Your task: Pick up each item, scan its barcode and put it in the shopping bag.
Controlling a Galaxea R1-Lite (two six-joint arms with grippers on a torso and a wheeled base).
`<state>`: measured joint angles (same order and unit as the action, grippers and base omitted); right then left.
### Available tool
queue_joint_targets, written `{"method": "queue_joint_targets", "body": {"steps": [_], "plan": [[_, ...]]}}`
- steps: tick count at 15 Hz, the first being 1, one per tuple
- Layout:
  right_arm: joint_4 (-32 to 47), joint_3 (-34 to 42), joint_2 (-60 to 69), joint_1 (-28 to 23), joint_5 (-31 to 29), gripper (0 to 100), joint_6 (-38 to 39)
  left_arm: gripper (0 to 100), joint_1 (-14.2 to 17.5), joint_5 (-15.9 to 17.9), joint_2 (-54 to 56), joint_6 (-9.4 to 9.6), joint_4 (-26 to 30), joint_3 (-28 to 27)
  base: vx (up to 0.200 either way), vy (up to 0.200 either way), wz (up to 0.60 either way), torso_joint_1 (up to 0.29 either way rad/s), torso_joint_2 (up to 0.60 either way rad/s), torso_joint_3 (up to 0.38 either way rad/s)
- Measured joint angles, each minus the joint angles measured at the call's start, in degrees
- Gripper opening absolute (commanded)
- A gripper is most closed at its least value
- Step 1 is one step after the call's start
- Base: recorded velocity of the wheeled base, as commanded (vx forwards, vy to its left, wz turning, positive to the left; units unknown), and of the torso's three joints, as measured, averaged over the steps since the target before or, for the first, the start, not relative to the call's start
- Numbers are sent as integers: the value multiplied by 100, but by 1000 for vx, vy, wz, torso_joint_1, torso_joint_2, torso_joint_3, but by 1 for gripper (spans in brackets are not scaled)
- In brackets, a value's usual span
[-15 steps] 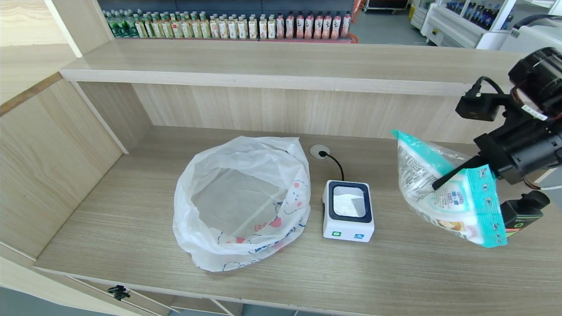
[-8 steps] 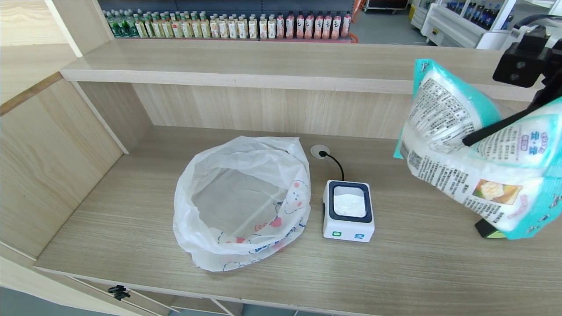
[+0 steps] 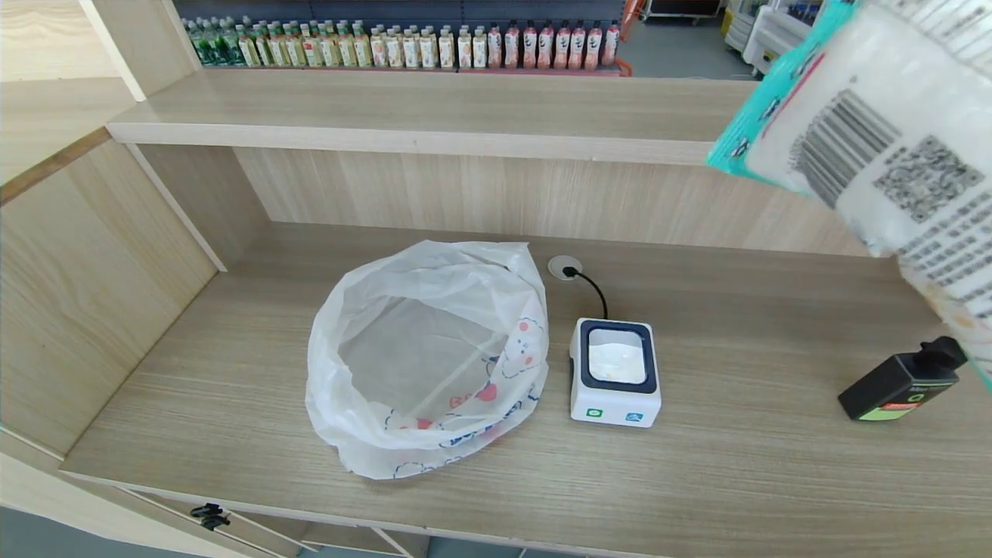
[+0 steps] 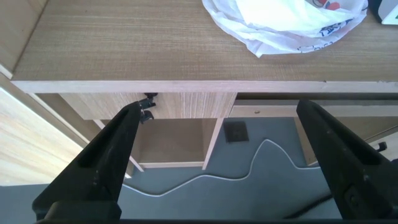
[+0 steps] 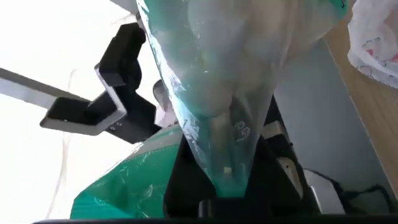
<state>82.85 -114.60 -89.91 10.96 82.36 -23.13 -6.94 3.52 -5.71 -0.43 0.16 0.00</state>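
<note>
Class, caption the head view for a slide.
Packet held high, barcode facing camera; scanner beside open shopping bag on counter.

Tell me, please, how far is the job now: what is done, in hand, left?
Done: nothing yet; the shopping bag looks empty. In hand: the right gripper holds the teal packet high, not over the scanner. Left: scan and bag it, then the black bottle lying on the counter.

1. Wood counter (image 3: 736, 480): front edge just ahead of L pincer (image 4: 221, 109), whose fingers are wide apart.
2. Bag (image 3: 511, 364): on counter, nearest the pincer, mouth up.
3. Scanner (image 3: 616, 403): just beside bag, farther from pincer, w/ cable (image 3: 593, 291).
4. Black bottle (image 3: 891, 387): lying flat, farthest off.
</note>
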Motion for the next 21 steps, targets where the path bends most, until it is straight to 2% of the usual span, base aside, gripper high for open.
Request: {"method": "queue_joint_targets", "body": {"steps": [3, 5, 9, 13, 15, 21], "plan": [[-99, -2, 232, 340, 2, 0, -701, 100, 0, -2, 0, 0, -2, 0, 0, 0, 0, 0, 0, 0], [-424, 107, 374, 588, -11, 0, -763, 100, -2, 0, 0, 0, -2, 0, 0, 0, 0, 0, 0, 0], [-944, 791, 741, 1128, -148, 0, -789, 100, 0, -2, 0, 0, 0, 0, 0, 0, 0, 0, 0, 0], [-1053, 962, 667, 1250, -205, 0, -752, 100, 0, 0, 0, 2, -2, 0, 0, 0, 0, 0, 0, 0], [-1075, 820, 451, 1257, -202, 0, -585, 100, 0, 0, 0, 0, 0, 0, 0, 0, 0, 0, 0, 0], [-1112, 129, 83, 1211, -180, 0, 629, 100, 0, 0, 0, 0, -2, 0, 0, 0, 0, 0, 0, 0]]}}
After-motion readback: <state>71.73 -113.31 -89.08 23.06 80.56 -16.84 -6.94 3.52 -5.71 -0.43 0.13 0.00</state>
